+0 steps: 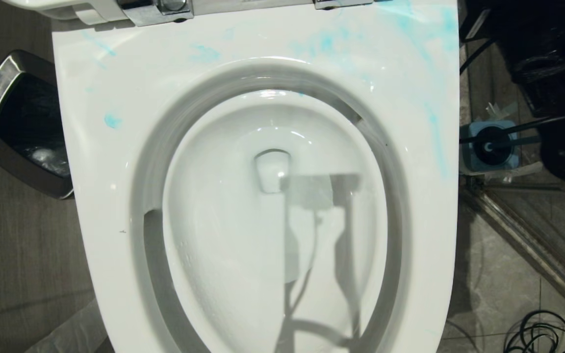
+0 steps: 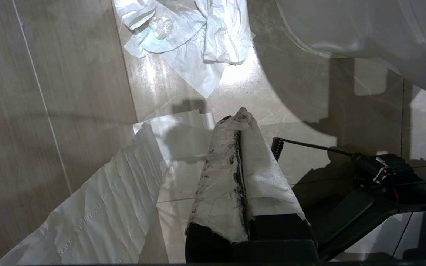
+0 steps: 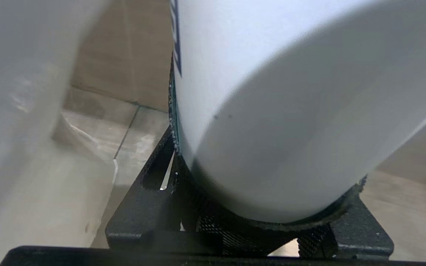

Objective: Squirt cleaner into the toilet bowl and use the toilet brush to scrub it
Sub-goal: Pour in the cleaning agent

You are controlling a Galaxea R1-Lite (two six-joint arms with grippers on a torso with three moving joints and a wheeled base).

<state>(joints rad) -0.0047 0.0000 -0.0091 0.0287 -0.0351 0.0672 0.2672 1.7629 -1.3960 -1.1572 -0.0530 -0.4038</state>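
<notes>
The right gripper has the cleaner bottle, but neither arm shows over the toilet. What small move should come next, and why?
Probably raise the right gripper, shut on the cleaner, over the toilet bowl. The head view shows no bottle above the basin and only blue smears on the rim, so the squirt looks undone. The left gripper is shut beside the floor.
</notes>
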